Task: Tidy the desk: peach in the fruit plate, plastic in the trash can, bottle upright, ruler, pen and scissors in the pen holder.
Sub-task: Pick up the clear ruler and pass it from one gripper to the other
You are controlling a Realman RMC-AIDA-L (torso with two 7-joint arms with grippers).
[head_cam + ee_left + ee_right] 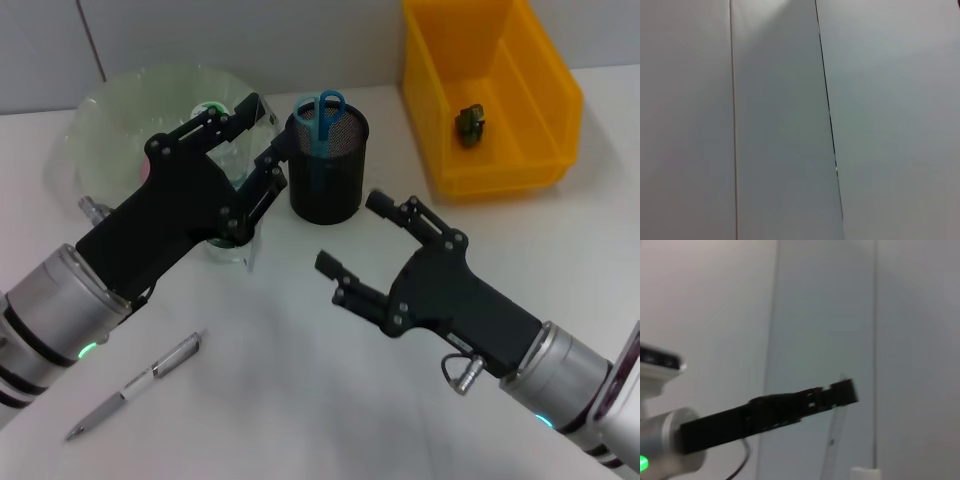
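Desk state as we saw it from the head view: left gripper [262, 140] was over the near right edge of the clear fruit plate [110, 120], fingers closed on a clear ruler [232, 205] that looked upright just beside the black mesh pen holder [327, 170]. The fingers had the ruler between them, so we called it held. Right gripper [352, 232] hovered over bare table [300, 400] in front of the pen holder, jaws wide apart, nothing between them.

Scissors [321, 115] with blue handles stood in the pen holder. Pen [135, 386] lay flat on the table near the front left, well apart from the holder, close to the left arm's wrist. Yellow bin [490, 90] sat at the back right with a small dark crumpled item [470, 122] inside. Something pinkish showed in the plate behind the left arm, but we couldn't identify it.

Left wrist view gave us only blank wall panels. Right wrist view showed the left arm [765, 415] against the wall, nothing of the desk.
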